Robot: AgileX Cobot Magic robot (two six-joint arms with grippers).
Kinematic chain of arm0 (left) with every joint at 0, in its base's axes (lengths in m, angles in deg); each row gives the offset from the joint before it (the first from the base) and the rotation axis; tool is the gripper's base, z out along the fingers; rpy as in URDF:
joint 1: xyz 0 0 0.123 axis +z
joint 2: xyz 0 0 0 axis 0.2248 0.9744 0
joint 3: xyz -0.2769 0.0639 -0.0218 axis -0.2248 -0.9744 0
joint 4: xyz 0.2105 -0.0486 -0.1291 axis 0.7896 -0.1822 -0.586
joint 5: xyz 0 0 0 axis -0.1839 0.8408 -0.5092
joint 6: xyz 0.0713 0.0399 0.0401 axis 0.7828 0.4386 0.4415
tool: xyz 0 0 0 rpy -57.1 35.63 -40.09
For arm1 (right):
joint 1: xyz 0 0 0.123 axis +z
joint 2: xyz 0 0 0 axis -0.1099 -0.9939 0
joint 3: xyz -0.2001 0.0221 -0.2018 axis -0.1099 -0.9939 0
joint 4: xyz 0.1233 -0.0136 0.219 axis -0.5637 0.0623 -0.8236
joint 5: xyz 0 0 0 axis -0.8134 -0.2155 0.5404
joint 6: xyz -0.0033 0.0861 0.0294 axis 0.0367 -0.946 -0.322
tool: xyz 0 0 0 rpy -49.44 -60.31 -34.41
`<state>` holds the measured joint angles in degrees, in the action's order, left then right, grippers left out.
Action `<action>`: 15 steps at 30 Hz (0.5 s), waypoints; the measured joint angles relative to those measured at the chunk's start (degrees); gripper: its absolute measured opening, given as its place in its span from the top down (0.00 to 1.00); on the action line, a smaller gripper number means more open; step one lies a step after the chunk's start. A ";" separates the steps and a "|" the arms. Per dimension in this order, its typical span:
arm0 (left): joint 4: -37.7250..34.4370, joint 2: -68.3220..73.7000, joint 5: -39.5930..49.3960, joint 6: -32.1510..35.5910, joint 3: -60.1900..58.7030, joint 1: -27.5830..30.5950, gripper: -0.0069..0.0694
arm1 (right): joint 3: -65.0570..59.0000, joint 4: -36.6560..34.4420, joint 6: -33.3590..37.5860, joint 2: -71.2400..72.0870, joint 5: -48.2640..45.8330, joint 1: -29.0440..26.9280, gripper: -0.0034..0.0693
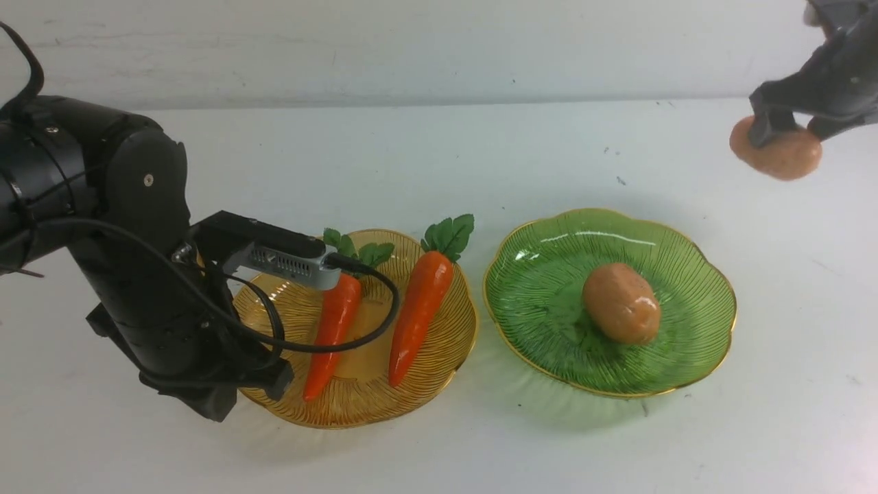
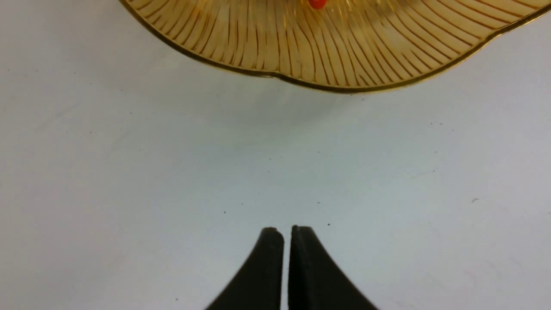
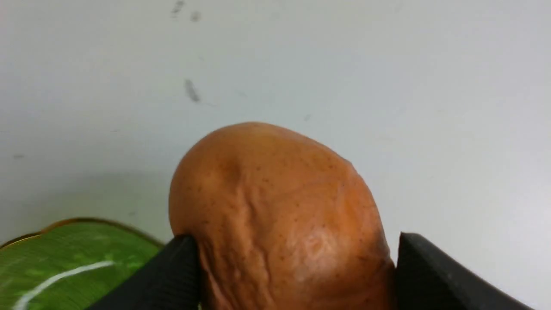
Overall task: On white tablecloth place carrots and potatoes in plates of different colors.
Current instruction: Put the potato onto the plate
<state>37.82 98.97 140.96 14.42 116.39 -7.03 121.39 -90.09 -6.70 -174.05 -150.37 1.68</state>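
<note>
Two orange carrots with green tops lie side by side in the amber plate. One tan potato rests in the green plate. My right gripper is shut on a second potato at the far right, beyond the green plate. In the right wrist view both fingers press the sides of this potato, with the green plate's rim close by. My left gripper is shut and empty over the white tablecloth, just outside the amber plate's rim.
The left arm and its wrist camera overhang the near-left part of the amber plate. The two plates stand close together. A pale wall runs along the cloth's far edge.
</note>
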 joint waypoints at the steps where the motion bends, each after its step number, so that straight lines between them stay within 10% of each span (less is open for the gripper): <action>1: 0.00 0.00 0.00 0.00 0.00 0.00 0.90 | -2.89 -1.59 0.40 2.14 0.00 0.31 0.22; 15: 0.00 0.00 -0.45 0.00 0.00 0.00 0.90 | -29.23 -1.28 3.87 12.72 2.10 12.13 0.22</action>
<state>37.82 98.97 140.51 14.42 116.39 -7.03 92.16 -91.36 -2.84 -161.33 -148.27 13.81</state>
